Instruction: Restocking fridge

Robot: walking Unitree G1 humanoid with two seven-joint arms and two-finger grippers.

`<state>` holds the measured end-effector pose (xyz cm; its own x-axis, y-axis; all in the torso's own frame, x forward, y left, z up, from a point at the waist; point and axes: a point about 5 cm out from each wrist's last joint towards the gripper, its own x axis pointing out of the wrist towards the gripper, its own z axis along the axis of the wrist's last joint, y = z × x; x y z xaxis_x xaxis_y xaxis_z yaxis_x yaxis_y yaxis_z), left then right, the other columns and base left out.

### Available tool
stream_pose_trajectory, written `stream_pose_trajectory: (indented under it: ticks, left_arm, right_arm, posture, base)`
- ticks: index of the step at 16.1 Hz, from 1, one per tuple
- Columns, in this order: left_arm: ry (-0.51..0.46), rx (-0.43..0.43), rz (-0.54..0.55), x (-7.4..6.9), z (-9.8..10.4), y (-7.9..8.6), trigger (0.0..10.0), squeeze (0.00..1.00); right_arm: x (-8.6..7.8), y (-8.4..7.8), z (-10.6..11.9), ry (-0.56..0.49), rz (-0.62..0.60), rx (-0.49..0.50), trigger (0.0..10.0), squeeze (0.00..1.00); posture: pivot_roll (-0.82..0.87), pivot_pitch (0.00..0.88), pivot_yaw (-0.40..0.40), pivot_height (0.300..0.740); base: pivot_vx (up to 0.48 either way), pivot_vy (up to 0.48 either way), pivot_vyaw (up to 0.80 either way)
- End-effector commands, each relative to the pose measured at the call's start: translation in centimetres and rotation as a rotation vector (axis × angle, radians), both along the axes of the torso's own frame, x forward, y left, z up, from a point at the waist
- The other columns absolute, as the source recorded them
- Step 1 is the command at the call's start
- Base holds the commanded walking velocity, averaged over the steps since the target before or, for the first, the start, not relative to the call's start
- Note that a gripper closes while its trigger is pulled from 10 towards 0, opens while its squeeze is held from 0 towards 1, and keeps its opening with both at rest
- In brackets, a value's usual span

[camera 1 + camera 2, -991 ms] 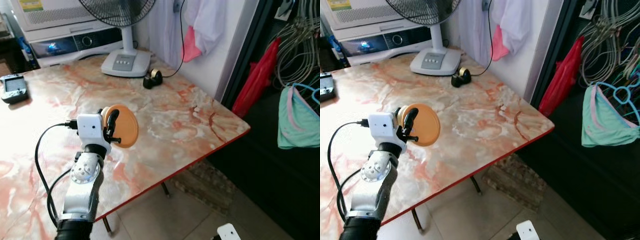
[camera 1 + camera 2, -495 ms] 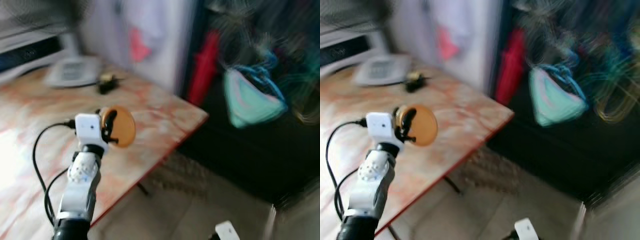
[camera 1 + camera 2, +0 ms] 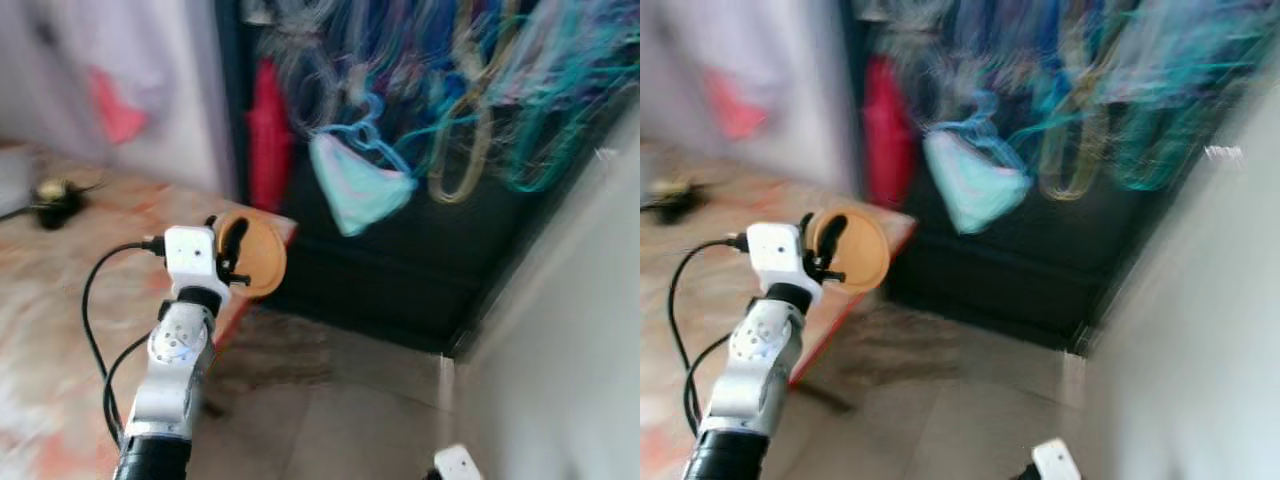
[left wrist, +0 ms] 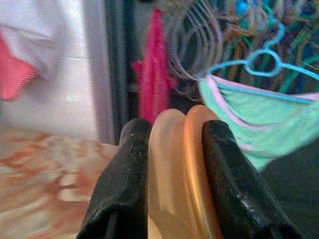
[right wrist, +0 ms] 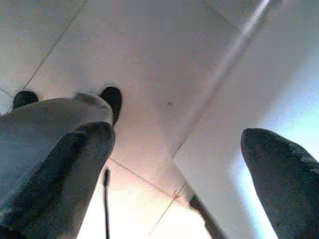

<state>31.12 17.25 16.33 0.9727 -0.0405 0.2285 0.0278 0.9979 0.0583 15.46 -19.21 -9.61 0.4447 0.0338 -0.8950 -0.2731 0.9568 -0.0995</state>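
Observation:
My left gripper [image 3: 236,256] is raised in front of me, shut on a round orange lidded container [image 3: 257,263] held on edge. In the left wrist view the two black fingers [image 4: 123,185] press on either side of the pale orange container [image 4: 180,164], and the left gripper [image 4: 177,130] points toward the dark closet. My right gripper [image 5: 174,149] hangs low over the tiled floor, its fingers [image 5: 75,164] wide apart with nothing between them. The head views are blurred.
The marble table with a red edge [image 3: 60,290] lies to my left, a small black object [image 3: 55,192] on it. Ahead is a dark closet with a teal garment on a hanger [image 3: 355,185] and a red cloth [image 3: 268,130]. A white wall [image 3: 580,330] rises on the right, tiled floor [image 3: 350,410] below.
The camera has swung to the right: the table and fan slid off to the left and the closet came to the centre. The left gripper still holds the orange container.

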Motion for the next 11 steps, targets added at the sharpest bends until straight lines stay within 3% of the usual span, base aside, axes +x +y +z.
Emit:
stream_pose_trajectory:
  ticks: [1,11]
  left_arm:
    - [-0.02,0.007,-0.016,0.1,0.4,-0.4,10.0,0.0]
    - [0.03,0.007,0.01,0.7,-0.9,0.3,10.0,0.0]
  right_arm:
    - [0.0,-0.1,0.0,0.002,-0.003,0.001,10.0,0.0]
    - [-0.1,0.2,0.0,0.013,0.002,0.025,10.0,0.0]
  posture:
    - [-0.01,0.0,-0.016,0.74]
    - [-0.02,0.0,-0.004,0.74]
  base:
    - [0.0,0.0,-0.8]
    - [0.0,0.0,-0.8]
